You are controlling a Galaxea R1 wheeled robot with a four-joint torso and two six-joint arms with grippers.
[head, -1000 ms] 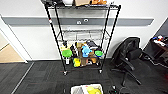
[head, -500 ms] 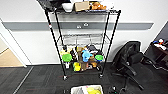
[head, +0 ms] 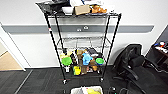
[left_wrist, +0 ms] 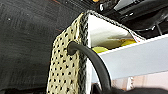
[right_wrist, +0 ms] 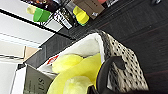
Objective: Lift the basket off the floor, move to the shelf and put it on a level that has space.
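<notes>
The shelf (head: pixel 82 42) stands against the white wall, at twelve o'clock from the robot. It is a tall rack of thin black poles and wire tiers on small wheels. The top tier holds a white bowl (head: pixel 67 10) and a cardboard box (head: pixel 82 9). The middle tier (head: pixel 82 43) looks bare. The lower tier is crowded, with green bowls (head: pixel 67 61) and a blue toy (head: pixel 86 58) among other things. A black office chair (head: pixel 132 62) sits at three o'clock from the shelf.

The basket (head: pixel 86 90) is at six o'clock in the head view, just in front of the robot and above the dark grey carpet floor (head: pixel 40 80). Yellow things (right_wrist: pixel 75 72) and a white box (left_wrist: pixel 132 58) lie inside it.

In the left wrist view a dark curved bar hooks into a hole in one woven end of the basket (left_wrist: pixel 66 65). In the right wrist view a dark curved bar sits at the other end of the basket (right_wrist: pixel 122 67). The fingers of both grippers are clenched on the basket.
</notes>
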